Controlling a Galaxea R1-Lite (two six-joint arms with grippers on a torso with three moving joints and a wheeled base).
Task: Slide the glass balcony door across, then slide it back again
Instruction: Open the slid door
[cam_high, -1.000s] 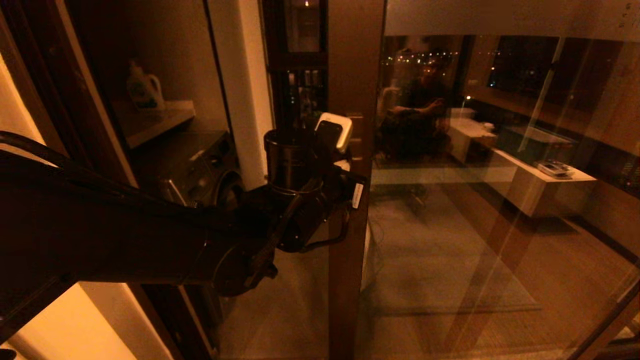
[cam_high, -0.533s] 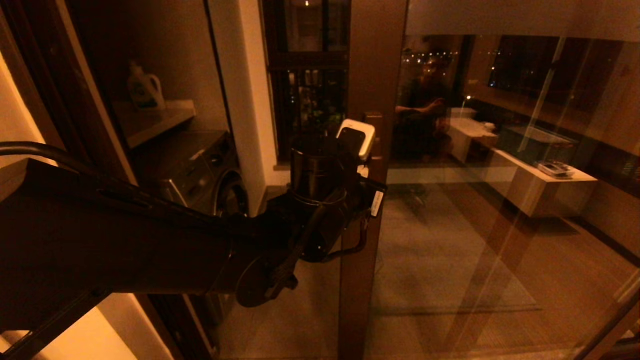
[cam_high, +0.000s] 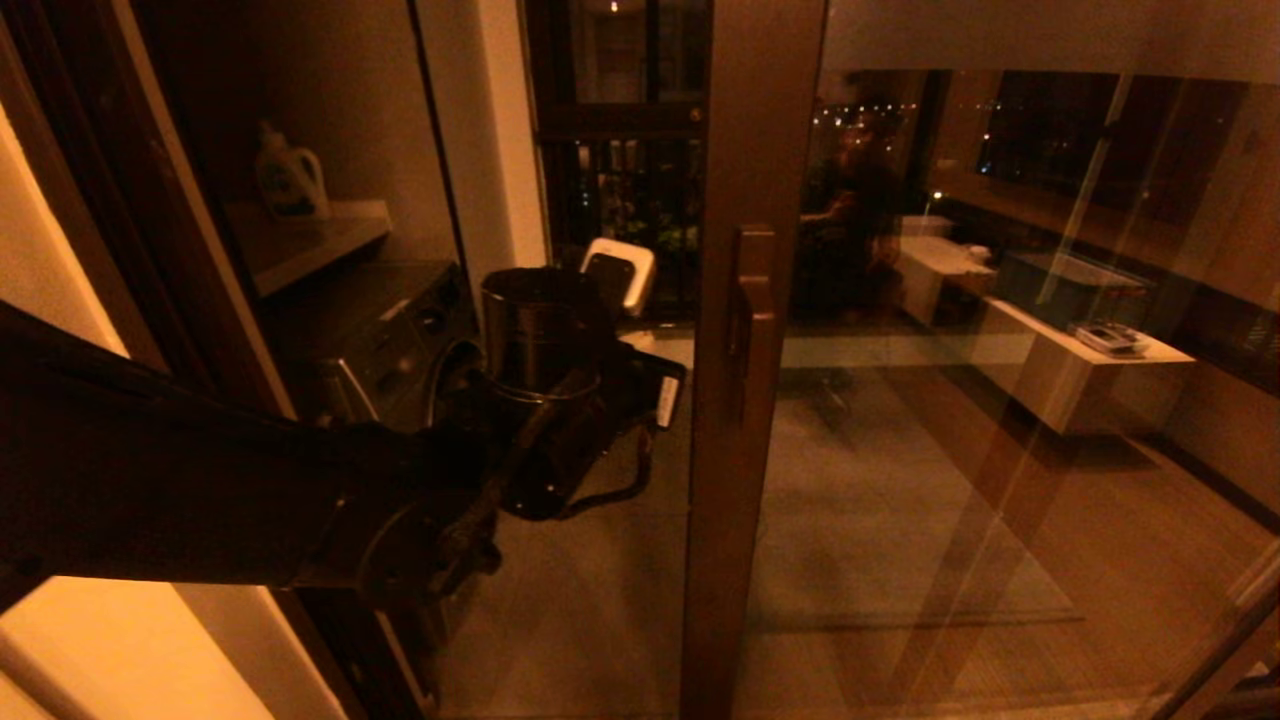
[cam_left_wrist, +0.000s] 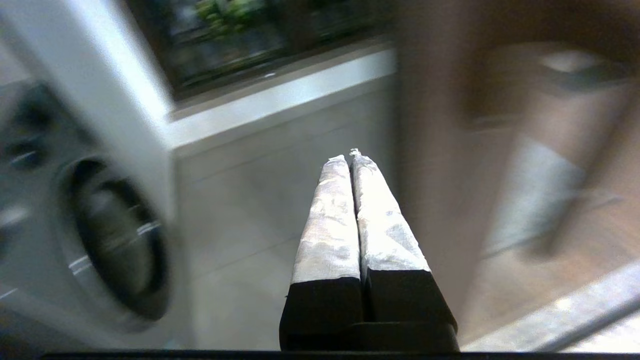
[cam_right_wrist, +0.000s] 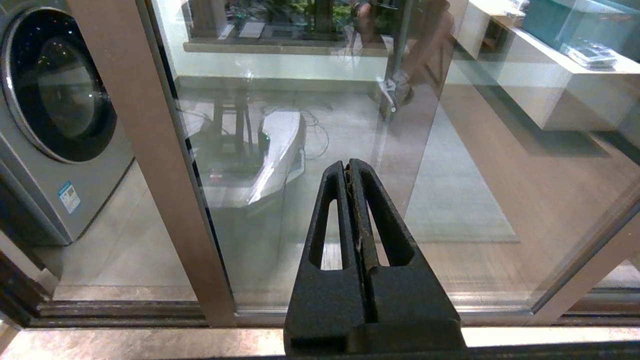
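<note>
The glass balcony door fills the right half of the head view. Its dark wooden stile carries a bar handle, and the doorway to its left stands open. My left arm reaches in from the left, with its wrist a short way left of the stile and not touching it. In the left wrist view the left gripper is shut on nothing, with the blurred stile beside it. Well above the floor track, my right gripper is shut and points at the glass.
A washing machine stands beyond the opening at the left, under a shelf with a detergent bottle. The fixed dark jamb borders the left side. A dark window with railing bars lies behind. The floor track runs below.
The door stile slid to the right with my left wrist against the handle. The left arm has since pulled back to the left, leaving the handle uncovered.
</note>
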